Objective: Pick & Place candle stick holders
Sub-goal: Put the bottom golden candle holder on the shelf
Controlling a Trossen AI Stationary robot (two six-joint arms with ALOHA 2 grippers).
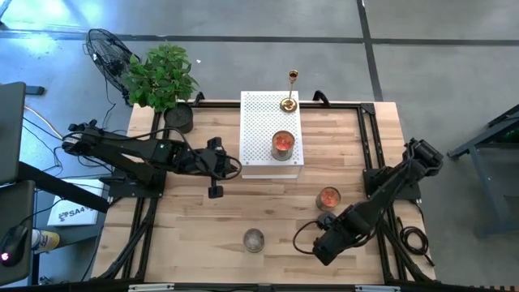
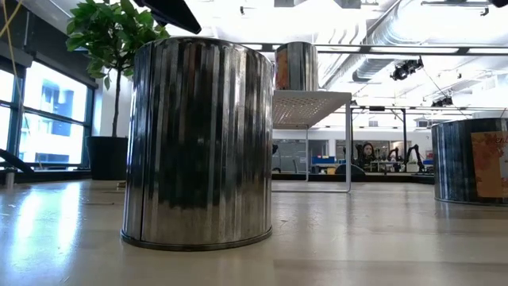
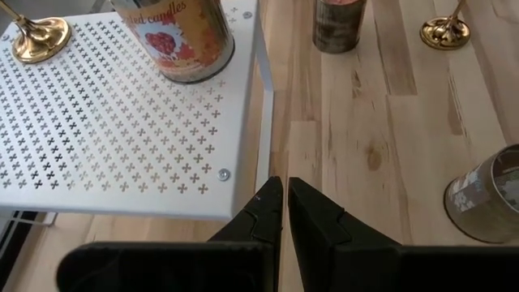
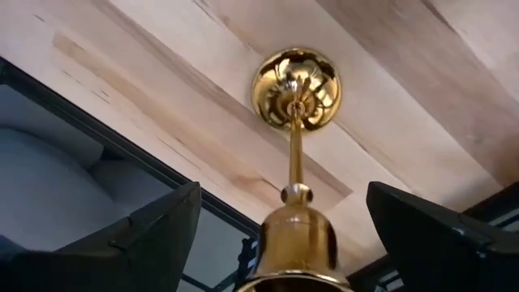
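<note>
The right gripper (image 4: 280, 235) hangs open above a candlestick (image 4: 295, 162) standing upright between its fingers near the table (image 1: 203, 235) front edge; the stem points up at it. Left gripper (image 3: 285, 212) is shut beside the shelf (image 3: 105, 130).

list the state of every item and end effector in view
table candlestick: upright, not gripped
shelf candlestick: upright on white shelf
shelf candle tin: upright, lid off
left end effector: shut, empty
right end effector: open, straddling the table candlestick
</note>
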